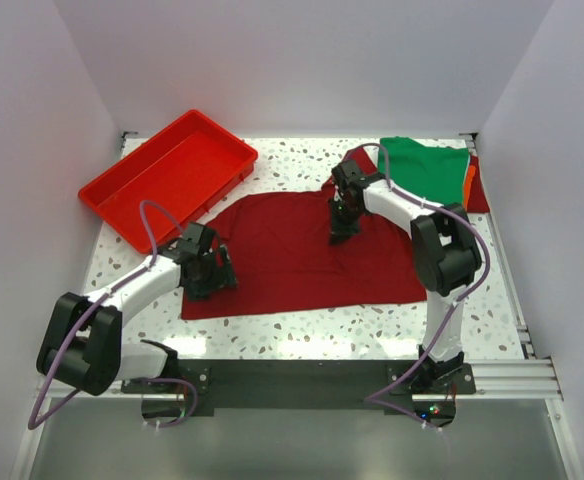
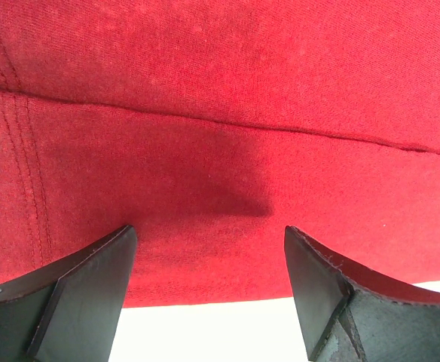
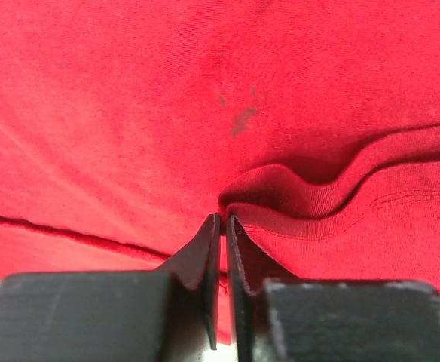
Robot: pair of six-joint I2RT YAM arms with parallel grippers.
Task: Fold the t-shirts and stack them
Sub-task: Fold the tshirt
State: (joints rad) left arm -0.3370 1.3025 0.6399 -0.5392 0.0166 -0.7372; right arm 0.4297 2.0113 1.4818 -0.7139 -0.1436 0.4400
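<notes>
Maroon t-shirt (image 1: 302, 255) lies spread flat across the middle of the speckled table (image 1: 302, 335). From overhead you get the whole layout. A red tray (image 1: 172, 170) sits at the far left. A folded green t-shirt (image 1: 427, 165) is at the far right, with an orange edge (image 1: 469, 178) and a red edge (image 1: 480, 195) peeking out beside it. Down on the maroon cloth, the left gripper (image 1: 215, 272) is at its left border and the right gripper (image 1: 342, 228) is at its far part. From up here, though, I can't read either jaw gap.

Over to the left wrist camera, and that settles one. Both fingers (image 2: 92, 294) are spread wide with nothing between them. Maroon cloth with a stitched hem lies beneath, and a pale strip of bare table shows along the near side.

Now the right wrist camera, and only this one shows it. Its fingers (image 3: 197, 264) are pressed almost together, with a ribbed ridge of the maroon cloth bunched up right at their tips. That fold is pinched.
</notes>
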